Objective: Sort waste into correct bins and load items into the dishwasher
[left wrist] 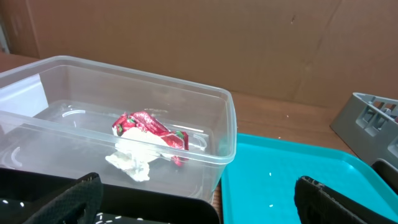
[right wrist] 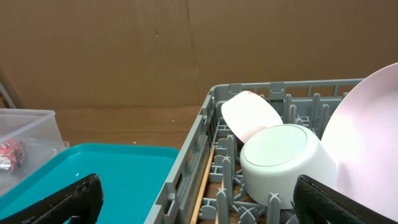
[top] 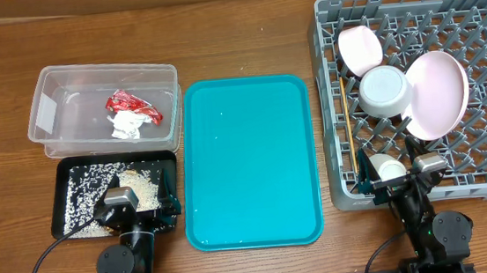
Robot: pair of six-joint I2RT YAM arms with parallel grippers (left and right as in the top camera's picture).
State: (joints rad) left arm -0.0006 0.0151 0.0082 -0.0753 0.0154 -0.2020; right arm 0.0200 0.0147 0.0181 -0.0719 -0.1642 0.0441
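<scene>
The red wrapper (top: 132,105) and white tissue (top: 125,126) lie in the clear tub (top: 54,91); both also show in the left wrist view, wrapper (left wrist: 152,127) and tissue (left wrist: 134,158). Rice scraps (top: 137,185) lie in the black tray (top: 64,183). The grey rack (top: 480,10) holds the large plate (top: 439,93), the small white bowl (top: 360,48), the upside-down silvery-rimmed bowl (top: 385,91) and the chopsticks (top: 350,131). My left gripper (top: 140,214) is open and empty over the black tray's near edge. My right gripper (top: 395,181) is open and empty at the rack's near edge.
A large teal tray (top: 246,163) lies between the bins and the rack, with a few rice grains on it in the left wrist view (left wrist: 292,174). Brown cardboard walls stand behind the wooden table.
</scene>
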